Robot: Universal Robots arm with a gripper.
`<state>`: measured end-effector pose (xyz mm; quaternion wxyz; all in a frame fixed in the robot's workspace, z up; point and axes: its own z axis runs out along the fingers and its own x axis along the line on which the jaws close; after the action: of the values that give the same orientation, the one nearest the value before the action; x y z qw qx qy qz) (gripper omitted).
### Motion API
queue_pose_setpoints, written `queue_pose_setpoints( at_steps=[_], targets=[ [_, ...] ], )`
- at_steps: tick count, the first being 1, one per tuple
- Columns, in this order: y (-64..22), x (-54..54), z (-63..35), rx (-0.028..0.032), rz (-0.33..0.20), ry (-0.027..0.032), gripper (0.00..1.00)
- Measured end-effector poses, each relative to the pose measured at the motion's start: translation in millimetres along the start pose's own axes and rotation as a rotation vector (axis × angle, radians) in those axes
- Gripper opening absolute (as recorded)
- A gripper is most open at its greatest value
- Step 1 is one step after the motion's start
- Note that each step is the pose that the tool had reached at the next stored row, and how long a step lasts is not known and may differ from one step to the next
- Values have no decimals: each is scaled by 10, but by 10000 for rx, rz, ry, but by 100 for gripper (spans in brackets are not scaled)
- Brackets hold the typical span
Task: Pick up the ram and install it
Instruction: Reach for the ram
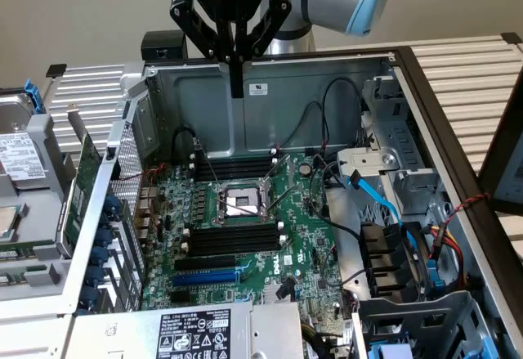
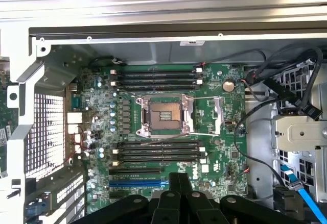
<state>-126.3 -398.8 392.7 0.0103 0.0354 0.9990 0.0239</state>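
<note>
Exterior view has my pincer (image 1: 237, 81) closed on nothing, high above the case (image 1: 327, 89). What I take for the ram (image 1: 24, 251) lies outside it, at that view's left. To pick cleanly, I'd open wide first and grip its long edges squarely.

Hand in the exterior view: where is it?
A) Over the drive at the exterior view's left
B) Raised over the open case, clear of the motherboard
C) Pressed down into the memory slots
B: the hand hangs up by the case's upper edge, well above the motherboard, and touches none of the memory slots.
</note>
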Motion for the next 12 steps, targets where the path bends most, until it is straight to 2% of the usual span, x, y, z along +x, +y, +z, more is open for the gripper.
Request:
queue_pose_setpoints(
  at_steps=[12],
  targets=[
    [-32,461,-9,-2,1,-1,11]
  ],
)
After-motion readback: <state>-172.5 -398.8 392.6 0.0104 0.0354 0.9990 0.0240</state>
